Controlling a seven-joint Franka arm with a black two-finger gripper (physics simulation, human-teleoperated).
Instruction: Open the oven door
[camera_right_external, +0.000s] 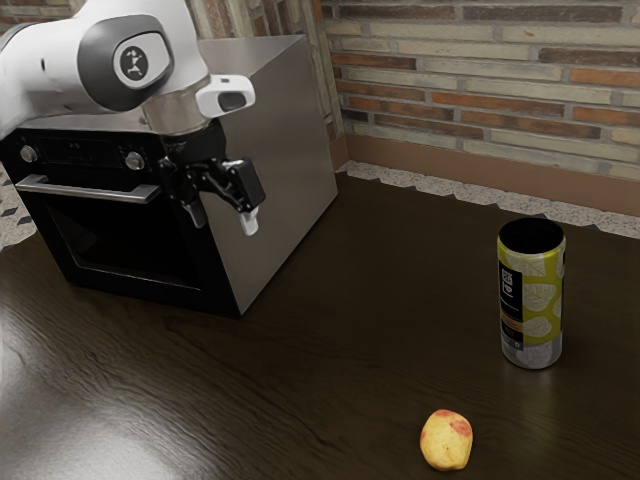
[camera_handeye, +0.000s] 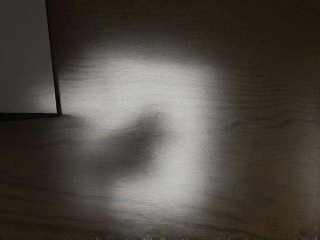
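The end effector (camera_right_external: 224, 218) is open and empty, over the tabletop (camera_right_external: 300, 380), near a front corner of the oven (camera_right_external: 280, 130). The handle (camera_right_external: 85, 190) is toward the exterior view's left, a long bar going sideways across the shut oven door (camera_right_external: 125, 235).
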